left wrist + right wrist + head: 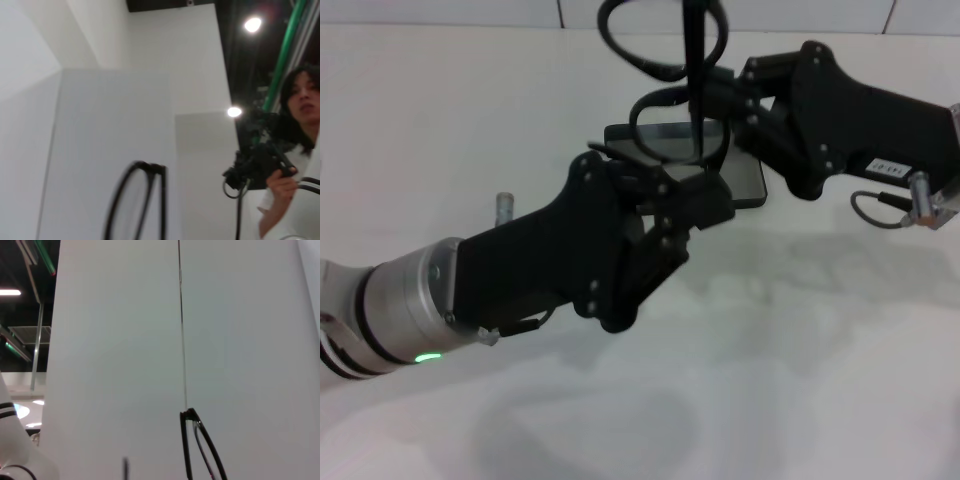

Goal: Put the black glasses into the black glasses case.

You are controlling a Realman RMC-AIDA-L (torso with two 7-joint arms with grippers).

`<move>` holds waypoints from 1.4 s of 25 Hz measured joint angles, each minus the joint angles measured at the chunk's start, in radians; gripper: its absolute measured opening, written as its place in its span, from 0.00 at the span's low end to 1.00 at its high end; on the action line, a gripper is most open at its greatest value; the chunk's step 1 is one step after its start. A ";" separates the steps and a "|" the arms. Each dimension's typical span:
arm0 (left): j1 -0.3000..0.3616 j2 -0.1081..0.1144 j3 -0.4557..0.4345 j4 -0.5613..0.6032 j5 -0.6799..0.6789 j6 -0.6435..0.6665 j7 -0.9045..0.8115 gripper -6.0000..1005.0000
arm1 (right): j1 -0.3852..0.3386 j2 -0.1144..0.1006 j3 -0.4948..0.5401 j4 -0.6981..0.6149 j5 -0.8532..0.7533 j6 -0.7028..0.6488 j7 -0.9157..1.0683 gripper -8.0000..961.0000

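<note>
The black glasses are held up in the air in front of the head camera, lenses one above the other and one temple arm standing vertical. My left gripper comes from the lower left and is shut on the lower lens rim. My right gripper comes from the right and is shut on the frame by the temple. The black glasses case lies on the white table behind and below them, partly hidden. The glasses also show in the left wrist view and the right wrist view.
A small grey upright bolt stands on my left arm, by the gripper. A tiled wall edge runs along the back. A person holding a camera stands beyond the table.
</note>
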 joint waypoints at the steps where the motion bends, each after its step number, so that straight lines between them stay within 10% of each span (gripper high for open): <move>1: 0.002 0.000 0.000 -0.001 -0.008 -0.002 -0.002 0.06 | 0.000 0.000 -0.007 0.000 0.000 0.001 0.000 0.05; 35: -0.009 0.000 0.107 -0.001 -0.107 -0.006 -0.014 0.06 | 0.007 0.002 -0.168 -0.014 0.080 0.122 -0.016 0.05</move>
